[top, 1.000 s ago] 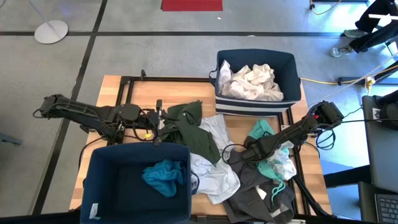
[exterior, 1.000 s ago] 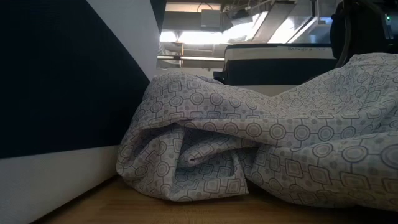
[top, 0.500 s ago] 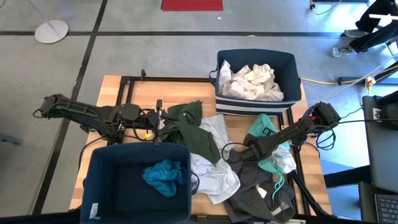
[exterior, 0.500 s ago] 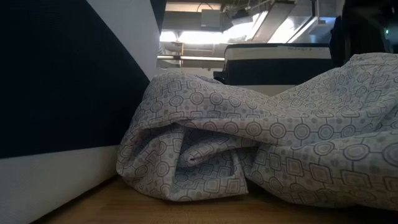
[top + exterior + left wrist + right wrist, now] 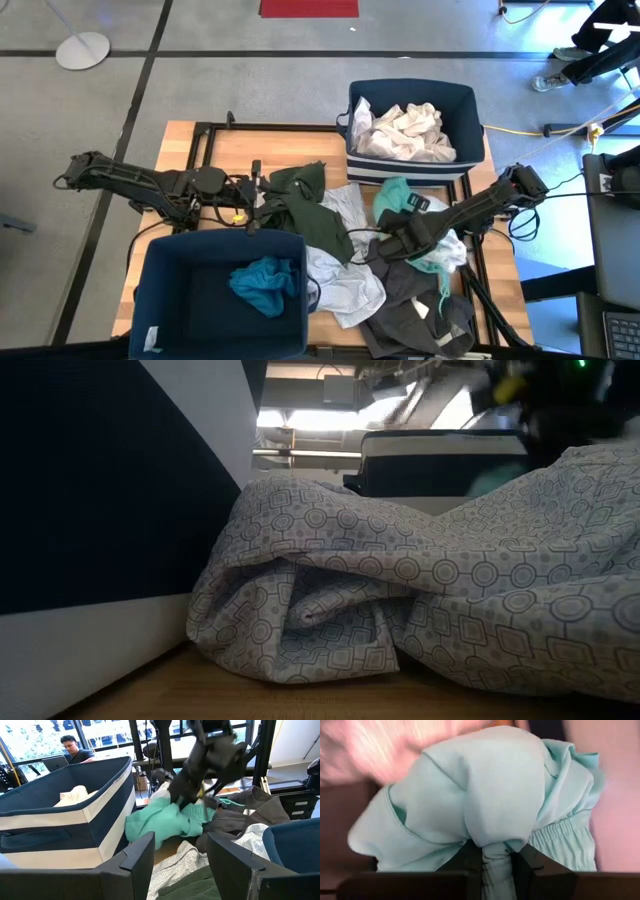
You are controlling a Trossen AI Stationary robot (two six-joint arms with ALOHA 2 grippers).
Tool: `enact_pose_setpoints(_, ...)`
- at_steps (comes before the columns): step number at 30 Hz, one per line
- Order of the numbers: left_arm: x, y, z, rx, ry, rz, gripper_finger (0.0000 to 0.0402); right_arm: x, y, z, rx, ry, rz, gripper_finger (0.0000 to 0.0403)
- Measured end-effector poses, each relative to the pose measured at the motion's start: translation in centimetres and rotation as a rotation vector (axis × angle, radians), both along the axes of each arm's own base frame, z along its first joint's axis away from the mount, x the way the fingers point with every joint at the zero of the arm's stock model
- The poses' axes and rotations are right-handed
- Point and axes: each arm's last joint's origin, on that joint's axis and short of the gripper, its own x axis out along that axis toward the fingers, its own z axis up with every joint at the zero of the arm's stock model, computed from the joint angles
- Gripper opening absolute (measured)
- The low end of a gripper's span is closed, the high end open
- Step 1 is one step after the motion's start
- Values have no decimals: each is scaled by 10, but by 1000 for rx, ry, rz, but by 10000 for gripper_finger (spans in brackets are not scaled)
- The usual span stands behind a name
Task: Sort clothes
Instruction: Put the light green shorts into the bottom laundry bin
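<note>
**Right gripper clamped on mint-green garment; left gripper released**

Jaws of the right gripper (image 5: 388, 243) are clenched on a fold of the mint-green garment (image 5: 398, 196); the right wrist view shows the fabric (image 5: 485, 805) pinched between the two dark fingers (image 5: 527, 862) and bulging above them. In the high view this gripper sits right of centre, with the garment draped across it, from just below the upper bin down to the lower right of the pile. The left wrist view shows the same garment (image 5: 165, 820) hanging from the right arm beside the bin wall.

Jaws of the left gripper (image 5: 258, 196) are released and partly open, holding nothing. It rests at centre left of the high view, beside the dark olive green garment (image 5: 305, 205).

Remaining clothes:
- A patterned light grey garment (image 5: 345, 285) lies at lower centre; the low view shows it (image 5: 420, 610) folded on the table (image 5: 235, 150).
- A dark grey garment (image 5: 410, 310) lies at lower right.
- White clothes (image 5: 405, 130) fill the navy bin at upper right (image 5: 460, 100).
- A teal garment (image 5: 262, 285) lies in the navy bin at lower left (image 5: 160, 290).
</note>
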Motion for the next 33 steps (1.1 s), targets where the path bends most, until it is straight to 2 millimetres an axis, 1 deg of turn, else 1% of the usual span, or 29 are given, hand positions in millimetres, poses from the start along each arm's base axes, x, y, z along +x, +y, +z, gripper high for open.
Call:
enact_pose_setpoints(8,0,0,2,-2,-20,0,166,14,20,60,-109,-232,148,53)
enact_pose_setpoints(13,0,0,4,-5,-41,0,166,19,25,91,-209,-357,218,53)
enact_pose_setpoints(17,-5,1,9,7,-71,-2,166,25,29,110,-320,-462,279,53)
enact_pose_setpoints(21,-16,2,20,17,-131,-2,166,37,34,127,-404,-544,362,53)
enact_pose_setpoints(25,-32,4,33,6,-211,-1,166,51,42,144,-457,-626,464,53)
enact_pose_setpoints(29,-50,7,44,-4,-283,0,166,63,50,163,-508,-736,567,53)
enact_pose_setpoints(33,-64,9,51,-12,-341,1,166,71,55,183,-530,-868,676,53)
